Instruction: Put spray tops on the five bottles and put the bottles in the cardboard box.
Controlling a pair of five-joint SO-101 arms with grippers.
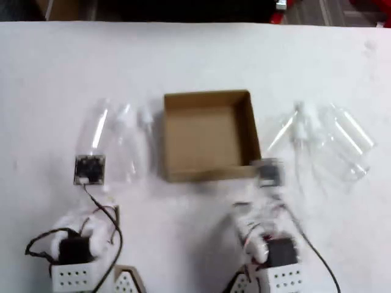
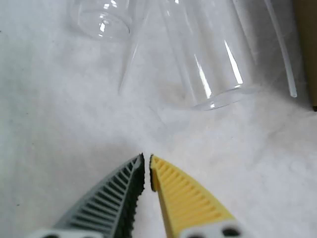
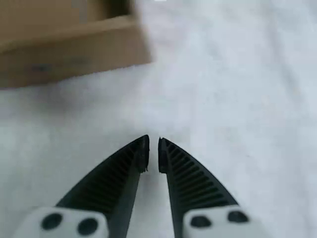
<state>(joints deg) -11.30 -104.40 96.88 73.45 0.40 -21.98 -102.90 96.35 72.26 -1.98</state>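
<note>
Leftward two bottles (image 2: pixel 213 54), one cardboard box (image 1: pixel 211 173)

A white table (image 1: pixel 195 55) meets dark floor (image 1: pixel 183 9) at its far edge.

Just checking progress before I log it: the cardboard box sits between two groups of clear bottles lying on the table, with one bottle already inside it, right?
Not quite: the high view shows the cardboard box empty. It does sit between the left bottles and the right bottles, all lying on the table.
</note>
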